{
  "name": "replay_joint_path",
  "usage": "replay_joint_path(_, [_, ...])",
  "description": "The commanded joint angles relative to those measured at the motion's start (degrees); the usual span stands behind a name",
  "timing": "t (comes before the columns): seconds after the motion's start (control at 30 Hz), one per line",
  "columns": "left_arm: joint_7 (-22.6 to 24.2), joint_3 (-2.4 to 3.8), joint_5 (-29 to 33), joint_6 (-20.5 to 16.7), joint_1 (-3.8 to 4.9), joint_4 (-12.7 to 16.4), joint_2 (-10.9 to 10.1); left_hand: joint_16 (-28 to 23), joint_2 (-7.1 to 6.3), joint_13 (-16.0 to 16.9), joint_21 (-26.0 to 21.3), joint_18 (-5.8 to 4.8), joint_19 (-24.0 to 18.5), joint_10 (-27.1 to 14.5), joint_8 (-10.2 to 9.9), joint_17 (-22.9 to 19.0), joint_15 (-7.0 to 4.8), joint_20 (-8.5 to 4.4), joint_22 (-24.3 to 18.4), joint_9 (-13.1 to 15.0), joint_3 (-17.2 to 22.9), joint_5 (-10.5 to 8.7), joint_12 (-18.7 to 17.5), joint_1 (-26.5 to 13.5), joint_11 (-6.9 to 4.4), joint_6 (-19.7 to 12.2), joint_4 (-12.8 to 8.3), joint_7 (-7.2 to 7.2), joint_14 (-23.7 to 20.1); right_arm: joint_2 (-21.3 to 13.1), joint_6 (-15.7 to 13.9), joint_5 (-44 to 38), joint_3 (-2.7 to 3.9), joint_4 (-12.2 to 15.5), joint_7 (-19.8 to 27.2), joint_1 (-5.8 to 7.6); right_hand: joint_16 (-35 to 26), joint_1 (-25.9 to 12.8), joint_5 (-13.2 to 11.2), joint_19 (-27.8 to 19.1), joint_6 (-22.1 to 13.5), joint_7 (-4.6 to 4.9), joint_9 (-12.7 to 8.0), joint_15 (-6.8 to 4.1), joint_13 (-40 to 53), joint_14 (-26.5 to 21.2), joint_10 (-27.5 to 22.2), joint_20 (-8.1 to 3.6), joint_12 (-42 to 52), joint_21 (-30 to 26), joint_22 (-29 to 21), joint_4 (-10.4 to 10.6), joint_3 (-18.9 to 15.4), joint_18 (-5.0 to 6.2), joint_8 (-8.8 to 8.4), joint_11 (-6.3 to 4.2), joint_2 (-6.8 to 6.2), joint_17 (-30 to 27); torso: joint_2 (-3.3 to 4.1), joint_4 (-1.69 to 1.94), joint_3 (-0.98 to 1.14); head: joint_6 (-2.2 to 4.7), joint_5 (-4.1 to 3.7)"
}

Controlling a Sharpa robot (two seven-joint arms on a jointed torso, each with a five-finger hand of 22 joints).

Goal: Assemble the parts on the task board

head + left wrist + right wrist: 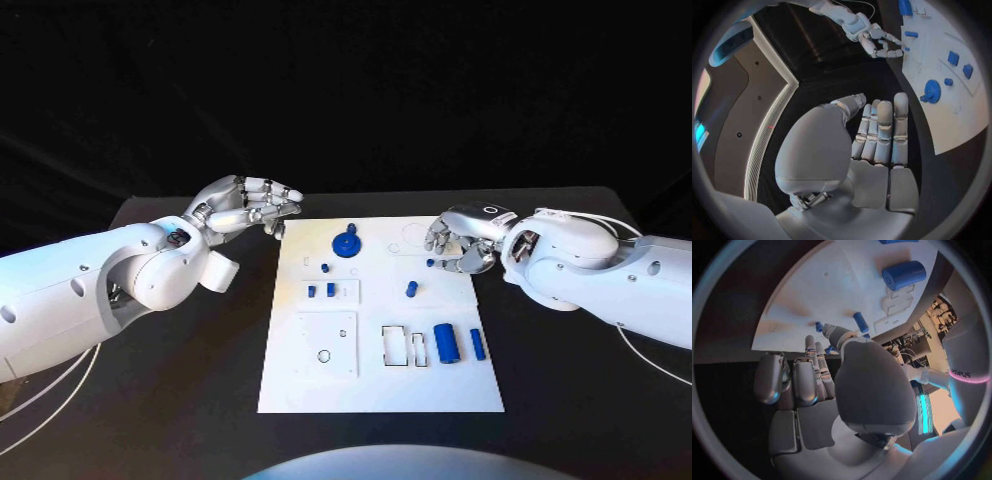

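A: Head view: where's my right robot hand [464, 240]?

B: Over the task board's [381, 385] right edge, reaching for a small blue part [430, 264].

A: And my left robot hand [245, 206]?

B: Partly open, holding nothing, just off the board's far left corner.

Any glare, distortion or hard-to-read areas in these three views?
Head view: evenly lit, task board bright against black, small parts readable. Left wrist view: fisheye bends the board's edge; left hand fills the middle. Right wrist view: right hand in shadow, room lights glare at the rim.
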Motion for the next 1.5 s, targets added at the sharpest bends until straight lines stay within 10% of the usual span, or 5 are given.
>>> replay_joint_path(0.03, [3.0, 0.04, 4.0, 1.2, -0.01, 0.3, -0.1, -0.4, -0.36, -0.1, -0.3, 0.9, -0.1, 0.4, 0.3, -0.1, -0.36, -0.35, -0.1, 0.1, 0.2, 0.02, 0.4, -0.2, -0.03, 0.4, 0.0, 0.15, 0.1, 0.5, 1.8, -3.9, 0.0, -0.3, -2.2, -0.39, 0.5, -0.4, 0.4, 0.5, 0.1, 0.4, 0.0, 0.5, 0.1, 2.9, 0.1, 0.02, -0.4, 0.9, 0.7, -0.1, 0.0, -0.88, -0.42, 0.27, 0.14, 0.3, 0.05, 0.02, -0.01, -0.1, -0.03])
replay_joint_path(1.2, [2.2, 0.04, 4.2, 1.9, -0.01, 0.6, -0.4, -0.7, -0.61, -0.3, -0.6, 0.86, 0.1, 0.1, 0.0, -0.3, -0.27, -0.37, -0.3, 0.0, 0.2, 0.05, 0.2, -0.6, 0.18, -0.4, -0.1, 0.46, 0.3, 3.5, 2.6, -4.1, 0.0, -2.4, -3.1, -3.12, 3.0, 0.3, -1.9, 1.2, 2.9, -0.19, 0.9, 0.05, 0.5, 2.7, 3.2, -0.11, -0.9, 4.9, 4.6, -0.5, 6.3, -1.46, 0.3, -0.45, 1.99, 0.9, -0.05, 0.03, 0.0, -0.85, 0.14])
replay_joint_path(1.5, [1.9, 0.04, 4.1, 2.0, -0.01, 0.6, -0.4, -0.7, -0.63, -0.4, -0.6, 0.86, 0.1, 0.0, 0.0, -0.4, -0.24, -0.37, -0.4, -0.1, 0.3, 0.06, 0.1, -0.5, 0.21, -0.6, -0.2, 0.49, 0.4, 3.6, 1.6, -5.0, 0.0, -1.9, -3.8, -3.36, 3.7, 2.5, -1.9, 2.1, 6.6, -1.45, 3.3, -1.3, 2.3, 2.6, 7.8, -1.28, 0.5, 7.2, 6.6, -4.1, 8.9, -1.9, 3.17, -2.05, 4.62, 0.6, -0.05, 0.02, 0.01, -0.93, 0.16])
